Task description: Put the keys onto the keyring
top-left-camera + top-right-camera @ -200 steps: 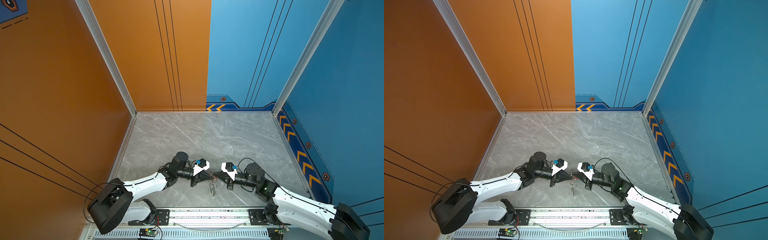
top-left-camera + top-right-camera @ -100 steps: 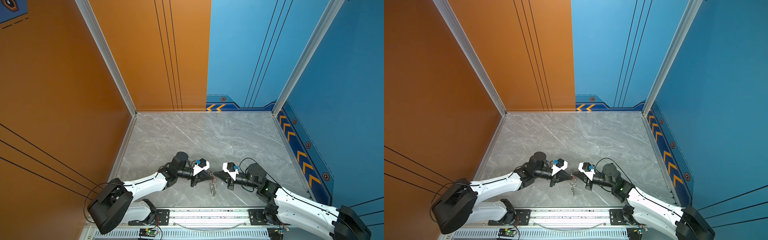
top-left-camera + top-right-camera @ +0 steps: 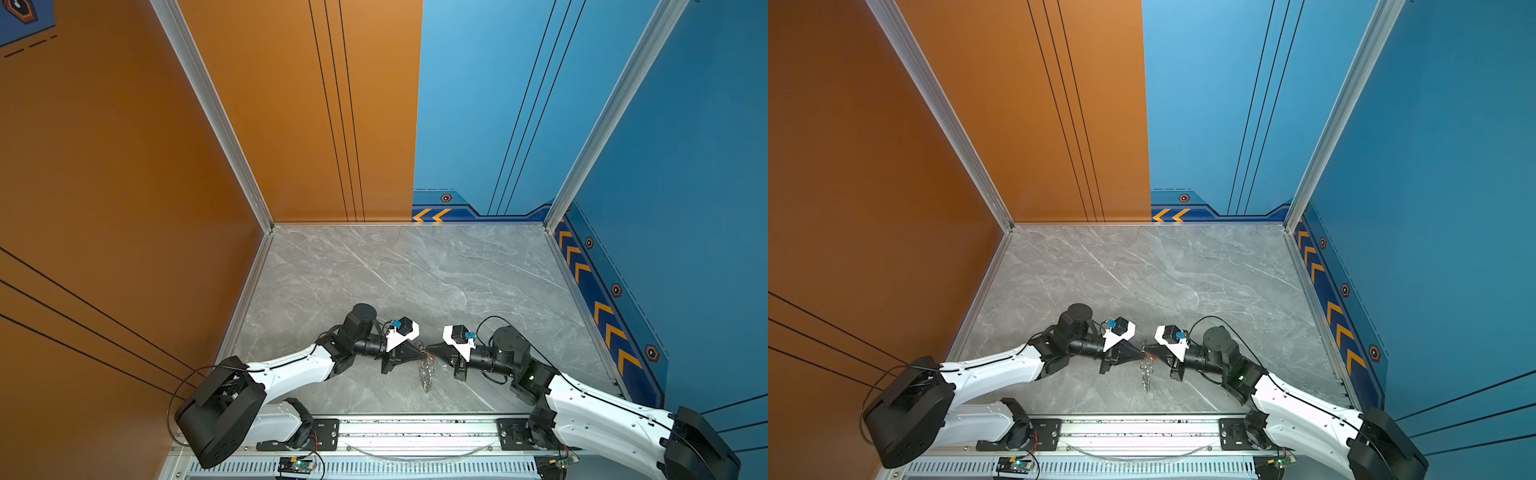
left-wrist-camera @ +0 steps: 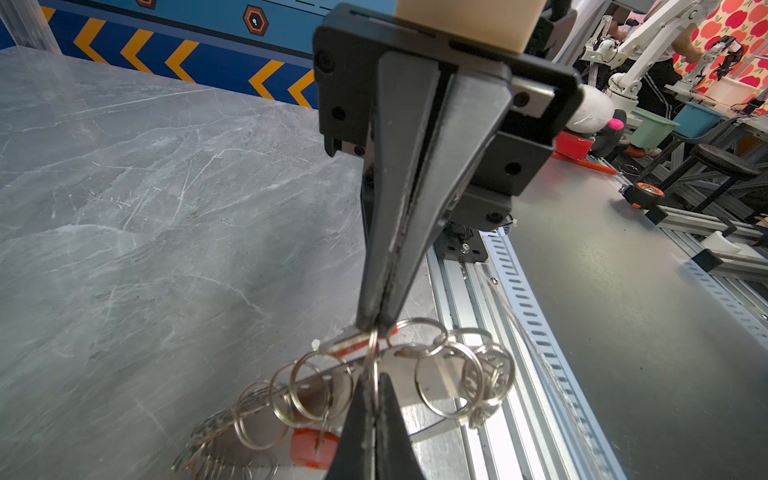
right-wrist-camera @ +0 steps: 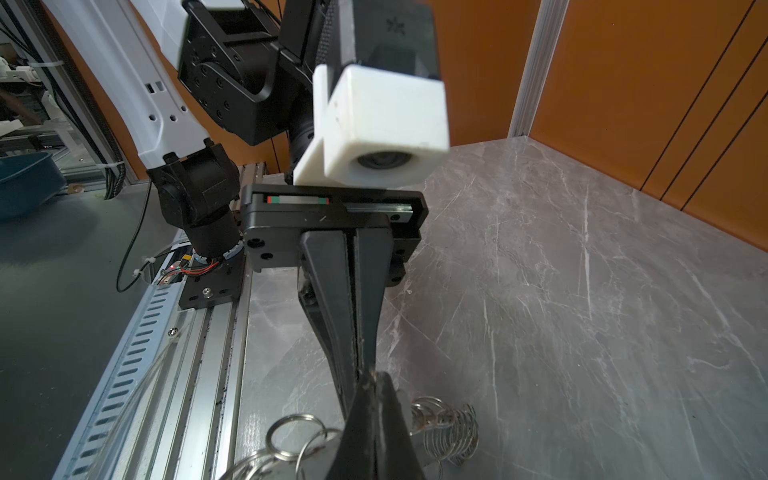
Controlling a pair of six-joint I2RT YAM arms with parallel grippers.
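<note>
The keyring trails as a chain of rings, its long axis running from near the front edge of the tabletop back to the tips. The left tool is closed on one ring. The right tool clamps a ring in front of an orange-tagged key, its blade mostly hidden. Both arms stretch low, tip to tip.

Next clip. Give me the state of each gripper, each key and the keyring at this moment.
keyring: lifted by one split ring, the rest trailing down.
first key: ungripped, just behind the lifted ring.
second key: ungripped, among the lower rings.
left gripper: shut on the keyring.
right gripper: shut on the keyring.
</note>
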